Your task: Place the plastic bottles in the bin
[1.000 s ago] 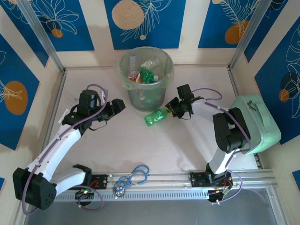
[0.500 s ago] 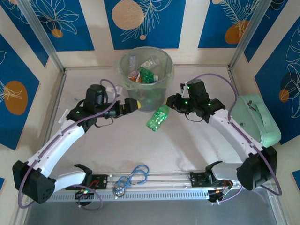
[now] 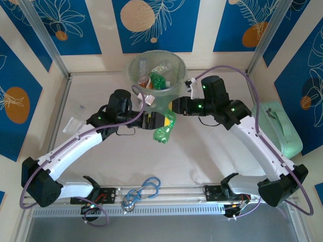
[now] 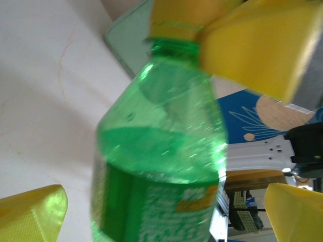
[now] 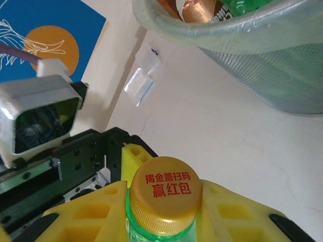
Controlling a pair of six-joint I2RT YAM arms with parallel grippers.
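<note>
A green plastic bottle with a yellow cap hangs neck-up just in front of the bin. My right gripper is shut on its neck, right under the cap, with a yellow finger on each side. My left gripper is open, and the bottle's body sits between its wide-spread fingers; whether they touch it I cannot tell. The translucent round bin holds several other bottles.
A mint green case lies at the right edge of the table. A blue-grey looped cable rests on the front rail. A small clear plastic bag lies at the left. Walls close in the table's sides and back.
Both arms swung in toward the middle. The right gripper lifted the green bottle off the table by its neck. The left gripper opened wide and came around the bottle's body.
</note>
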